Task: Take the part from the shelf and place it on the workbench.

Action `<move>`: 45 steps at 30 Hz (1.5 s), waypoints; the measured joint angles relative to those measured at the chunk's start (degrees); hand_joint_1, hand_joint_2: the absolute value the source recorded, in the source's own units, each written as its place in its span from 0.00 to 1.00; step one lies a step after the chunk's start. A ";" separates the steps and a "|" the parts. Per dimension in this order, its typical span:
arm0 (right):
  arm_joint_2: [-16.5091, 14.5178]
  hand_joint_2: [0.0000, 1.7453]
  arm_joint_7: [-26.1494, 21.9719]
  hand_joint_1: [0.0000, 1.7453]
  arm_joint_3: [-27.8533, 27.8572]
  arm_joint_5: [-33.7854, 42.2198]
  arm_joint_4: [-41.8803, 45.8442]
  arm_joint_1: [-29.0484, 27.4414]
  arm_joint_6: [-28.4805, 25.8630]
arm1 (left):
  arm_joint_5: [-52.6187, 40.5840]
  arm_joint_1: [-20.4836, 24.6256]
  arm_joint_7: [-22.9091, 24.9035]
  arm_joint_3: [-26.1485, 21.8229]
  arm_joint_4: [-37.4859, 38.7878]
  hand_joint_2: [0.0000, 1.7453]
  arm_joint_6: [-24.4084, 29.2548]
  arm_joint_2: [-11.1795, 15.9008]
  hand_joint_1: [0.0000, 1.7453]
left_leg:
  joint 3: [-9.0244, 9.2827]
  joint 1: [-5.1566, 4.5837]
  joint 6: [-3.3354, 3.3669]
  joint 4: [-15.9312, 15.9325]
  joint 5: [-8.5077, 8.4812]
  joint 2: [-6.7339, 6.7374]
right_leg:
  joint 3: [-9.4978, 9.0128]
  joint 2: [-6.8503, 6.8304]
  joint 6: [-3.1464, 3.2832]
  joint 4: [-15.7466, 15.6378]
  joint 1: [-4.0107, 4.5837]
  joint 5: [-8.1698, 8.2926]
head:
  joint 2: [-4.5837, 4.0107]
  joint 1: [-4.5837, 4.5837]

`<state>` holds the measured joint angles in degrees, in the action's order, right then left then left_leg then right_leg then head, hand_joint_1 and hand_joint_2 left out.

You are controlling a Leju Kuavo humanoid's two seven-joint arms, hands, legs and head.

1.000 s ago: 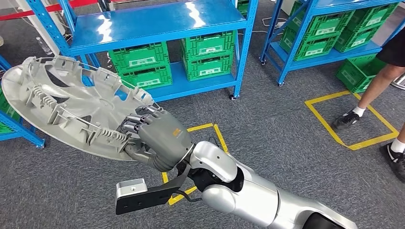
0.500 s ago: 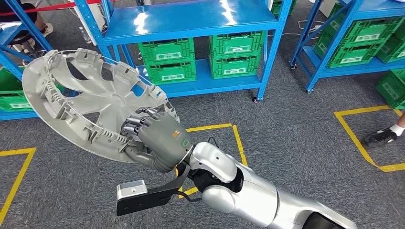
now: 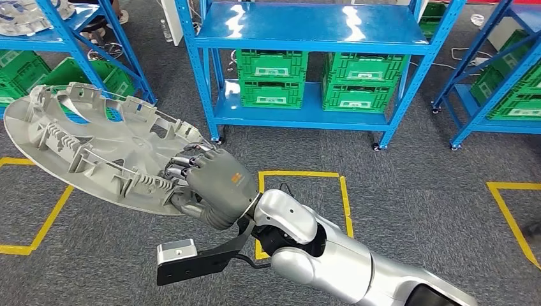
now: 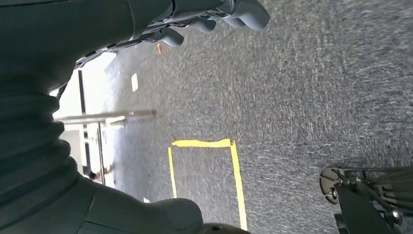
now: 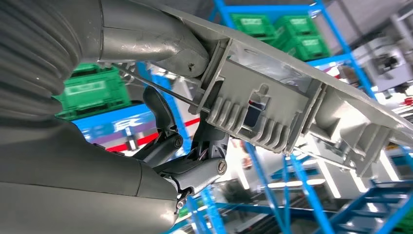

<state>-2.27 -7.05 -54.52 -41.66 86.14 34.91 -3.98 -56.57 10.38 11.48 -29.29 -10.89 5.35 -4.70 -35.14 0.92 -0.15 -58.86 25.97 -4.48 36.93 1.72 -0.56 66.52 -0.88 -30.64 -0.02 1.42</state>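
Head view: right hand [image 3: 214,186] gripping the near rim of a large grey wheel-cover part [image 3: 96,150], fingers curled over the ribbed inner face, disc tilted and held out in the air above grey carpet [image 3: 395,191] with yellow floor tape [image 3: 300,173]. Beyond, blue shelving [image 3: 306,38] stacked with green crates [image 3: 271,78]. Right wrist view: thumb [image 5: 146,36] pressed against the part's edge. Left wrist view: left hand [image 4: 214,17] hanging over carpet, fingers loosely bent, holding nothing.
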 joint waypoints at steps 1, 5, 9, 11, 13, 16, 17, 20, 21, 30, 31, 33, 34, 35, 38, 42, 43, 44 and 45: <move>0.01 1.00 -0.03 1.00 0.00 -0.02 0.00 0.02 0.00 | 0.00 0.06 0.00 0.00 -0.01 1.00 0.00 0.01 0.00 | -0.32 0.03 -0.38 -0.37 0.02 -0.78 | -1.68 1.23 0.03 -3.22 -0.20 0.92 | 0.00 0.01; -0.04 1.00 0.07 1.00 0.01 -0.26 0.00 0.03 0.01 | -0.20 -0.07 -0.01 0.00 -0.02 1.00 -0.11 0.08 0.00 | -1.27 0.32 -2.16 -0.29 -0.57 -3.13 | -3.03 1.53 1.01 -6.32 -0.11 1.60 | 0.00 0.04; -0.33 1.00 0.65 1.00 0.01 -0.86 0.02 0.13 0.02 | -0.84 0.05 0.02 0.04 0.01 1.00 -0.57 0.03 0.00 | -4.54 -0.04 -3.06 -6.94 3.24 2.26 | -3.28 -1.53 2.38 -6.99 -0.16 2.11 | 0.00 0.69; -0.34 1.00 0.96 1.00 0.00 -1.23 0.02 0.06 0.04 | -1.08 0.26 0.07 0.07 0.02 1.00 -0.79 0.01 0.00 | -7.51 0.02 -3.26 -13.99 6.34 3.90 | -3.22 -3.19 2.56 -6.98 0.06 2.07 | 0.00 0.78; -0.36 1.00 1.18 1.00 -0.03 -1.39 0.04 -0.01 0.09 | -1.11 0.29 0.08 0.09 0.02 1.00 -0.94 0.03 0.00 | -7.30 0.01 -3.15 -14.81 5.88 4.32 | -3.22 -4.78 2.60 -6.97 0.19 2.03 | 0.00 0.79; -0.48 1.00 1.28 1.00 -0.04 -1.46 0.26 0.18 0.11 | -1.05 0.35 -0.34 0.09 -0.03 1.00 -0.92 0.20 0.00 | -1.00 -0.51 -2.32 -3.89 1.66 7.14 | -3.42 -6.73 2.40 -6.96 0.49 1.87 | 0.00 0.78; -0.52 1.00 1.27 1.00 -0.04 -1.46 0.34 0.33 0.11 | -1.03 0.41 -0.54 0.09 -0.05 1.00 -0.89 0.23 0.00 | 0.38 -0.83 -1.92 -1.27 1.08 8.11 | -3.46 -7.26 2.21 -6.96 0.66 1.83 | 0.00 0.77; -0.59 1.00 1.16 1.00 -0.15 -1.12 0.44 0.94 0.11 | -0.88 0.20 -0.98 0.09 -0.04 1.00 -0.75 0.26 0.00 | 0.77 -1.21 -0.99 0.22 0.83 7.47 | -3.67 -8.90 1.36 -7.14 0.95 1.79 | 0.00 0.74; -0.66 1.00 1.14 1.00 -0.21 -0.86 0.44 1.13 0.12 | -0.78 -0.04 -1.10 0.08 -0.03 1.00 -0.67 0.27 0.00 | 0.78 -1.04 -0.71 0.43 0.62 6.79 | -3.70 -8.58 1.01 -6.99 0.87 1.55 | 0.00 0.73; -0.75 1.00 0.72 1.00 -1.81 1.48 0.18 1.81 -0.01 | 0.68 -2.28 -2.80 -0.09 0.02 1.00 -0.12 0.66 0.00 | 0.11 -0.27 0.15 0.22 -0.18 -0.15 | 0.70 -0.88 0.34 2.50 0.17 -1.20 | 0.00 0.45; -0.75 1.00 0.67 1.00 -2.06 1.56 0.19 1.94 -0.04 | 0.82 -2.39 -2.96 -0.13 0.02 1.00 0.00 0.70 0.00 | -0.09 -0.27 -0.16 -0.11 -0.11 -1.01 | -1.21 0.24 0.39 -1.45 0.05 0.20 | 0.00 0.46; -0.78 1.00 0.53 1.00 -2.39 1.59 0.22 2.30 -0.13 | 1.02 -2.43 -3.21 -0.27 0.01 1.00 0.18 0.80 0.00 | -0.61 -0.21 -1.00 -0.45 -0.13 -2.46 | -3.25 1.80 0.68 -5.85 -0.06 1.14 | 0.00 0.48; -0.80 1.00 0.48 1.00 -2.52 1.60 0.23 2.48 -0.17 | 1.11 -2.54 -3.27 -0.37 0.01 1.00 0.22 0.85 0.00 | -0.82 -0.12 -1.51 -0.38 -0.26 -3.06 | -3.35 1.83 0.96 -6.16 0.07 0.92 | 0.00 0.48; -0.86 1.00 0.45 1.00 -2.65 1.61 0.24 2.68 -0.19 | 1.17 -2.74 -3.34 -0.47 0.02 1.00 0.25 0.95 0.00 | -1.02 0.03 -1.98 -0.15 -0.45 -3.62 | -3.43 1.26 1.39 -6.25 0.12 1.10 | 0.00 0.48; -1.16 1.00 0.49 1.00 -3.09 1.74 0.26 3.32 -0.21 | 1.25 -3.22 -3.64 -0.62 0.05 1.00 0.35 1.33 0.00 | -2.34 -0.04 -2.92 -2.22 0.74 -0.45 | -3.90 -0.73 2.70 -6.97 0.02 1.69 | 0.00 0.83; -1.27 1.00 0.98 1.00 -3.31 1.67 0.28 3.70 -0.31 | 0.94 -2.76 -3.77 -0.63 0.05 1.00 0.34 1.60 0.00 | -8.21 -0.03 -3.60 -15.05 6.51 4.02 | -3.97 -3.86 3.24 -7.12 0.28 1.60 | 0.00 1.14; -1.28 1.00 1.10 1.00 -3.38 1.65 0.28 3.72 -0.31 | 0.90 -2.74 -3.73 -0.63 0.05 1.00 0.31 1.68 0.00 | -8.37 0.00 -3.64 -15.68 6.26 4.19 | -4.01 -4.65 3.25 -7.12 0.31 1.53 | 0.00 1.15; -1.29 1.00 1.18 1.00 -3.45 1.63 0.28 3.75 -0.31 | 0.90 -2.73 -3.69 -0.63 0.05 1.00 0.27 1.78 0.00 | -7.35 0.00 -3.58 -13.97 5.00 4.45 | -4.09 -5.38 3.21 -7.11 0.33 1.44 | 0.00 1.15; -1.32 1.00 1.21 1.00 -3.50 1.62 0.28 3.80 -0.31 | 0.90 -2.72 -3.66 -0.63 0.04 1.00 0.25 1.89 0.00 | -5.24 -0.05 -3.43 -10.20 3.10 5.11 | -4.24 -6.04 3.11 -7.11 0.34 1.32 | 0.00 1.16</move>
<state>-3.59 -5.84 -58.01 -40.04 86.42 38.71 -4.29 -55.67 7.66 7.81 -29.92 -10.85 5.60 -2.81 -40.38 0.87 -3.58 -69.06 29.07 0.63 32.69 -4.33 2.55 59.41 -0.54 -29.32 -0.02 2.57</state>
